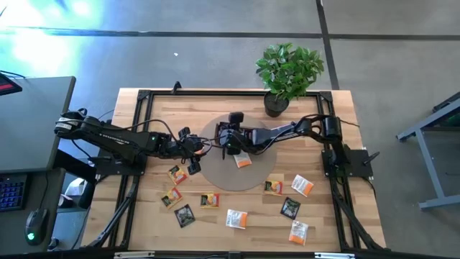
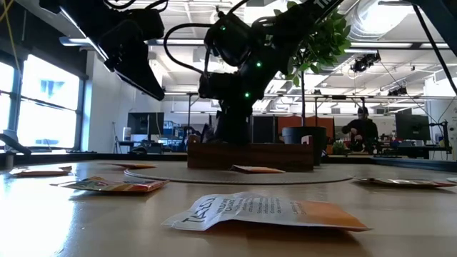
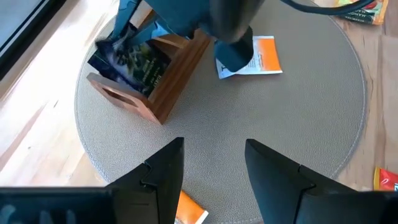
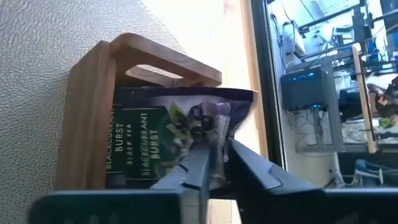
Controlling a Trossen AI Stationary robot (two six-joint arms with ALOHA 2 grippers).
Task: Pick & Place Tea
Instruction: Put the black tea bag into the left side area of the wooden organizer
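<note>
A brown wooden tray [image 3: 165, 93] stands on the round grey mat [image 1: 215, 176] in the table's middle. A black tea sachet [image 4: 155, 134] stands on edge in one of its compartments. My right gripper [image 4: 222, 158] reaches in from the table's right, slanting down, its fingers slightly open on either side of the sachet's upper edge. My left gripper [image 3: 214, 155] hovers open above the mat's left part, with nothing between its fingers. A white-and-orange sachet [image 3: 252, 59] lies flat on the mat beside the tray. My right gripper has a finger on each side of the black sachet's upper edge [image 4: 214, 115], with a narrow gap between them. Whether either finger touches the sachet, I cannot tell. The sachet's lower part sits inside the tray.
Several more sachets lie flat on the wooden table near its front edge, among them a black one [image 1: 185, 214] and a white-and-orange one [image 1: 236, 219]. A potted plant [image 1: 287, 72] stands at the table's back edge, right of the middle. Black frame rails [image 1: 136, 144] run along the table's sides.
</note>
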